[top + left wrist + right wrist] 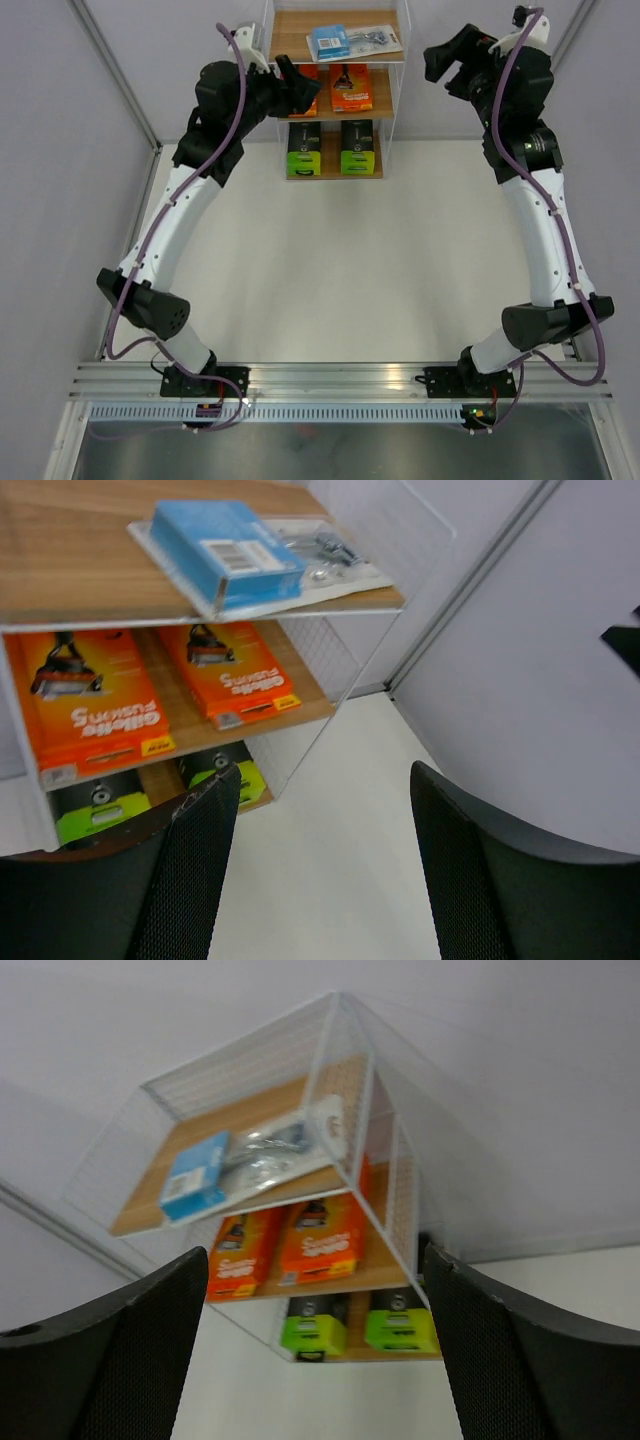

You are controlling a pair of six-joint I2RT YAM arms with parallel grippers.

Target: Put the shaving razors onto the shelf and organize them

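1. The shelf (290, 30) stands at the far edge of the bench (330, 260).
2. Top board: the blue pack (345, 41), lying flat.
3. Middle board: two orange packs (351, 88), side by side.
4. Bottom board: two green packs (357, 148), side by side.
5. The left pincer (295, 85) hangs with fingers well apart and empty, in front of the shelf's left part.
6. The right pincer (450, 55) gapes wide, empty, off the shelf's right side.

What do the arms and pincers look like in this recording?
The left arm and right arm have white links with black joints and a purple cable along each. The left pincer and right pincer are black, with mesh-textured fingers.
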